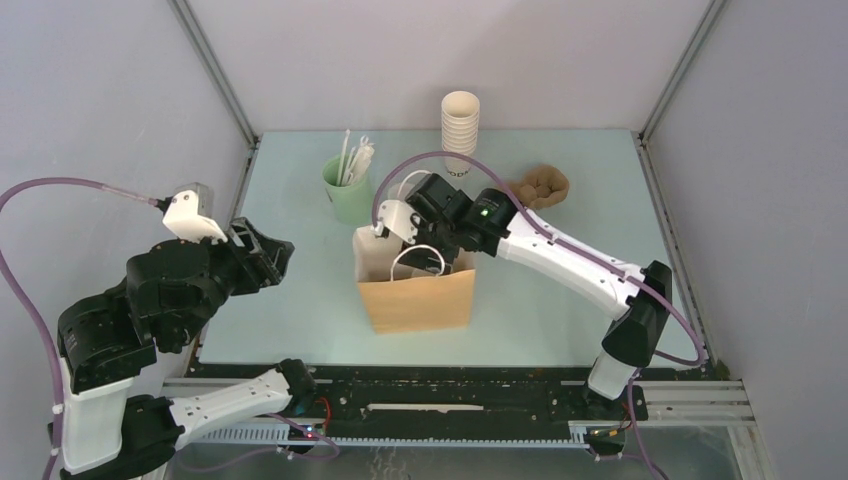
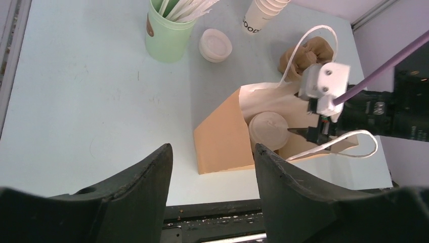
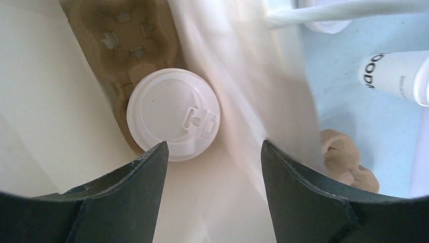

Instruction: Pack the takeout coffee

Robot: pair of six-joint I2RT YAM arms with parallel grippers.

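Cup [image 3: 173,114] seated in carrier [image 3: 116,35] inside bag [image 1: 415,295]. Right gripper [image 3: 213,148] jaws apart above it; left gripper [image 2: 212,152] apart, empty. Risk: fingers snagging handle [image 3: 344,10] on withdrawal, toppling bag.

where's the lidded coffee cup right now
The coffee cup sits inside the brown paper bag at mid-table, in a cardboard carrier. The right wrist view looks down on its lid, just below the open right tool.
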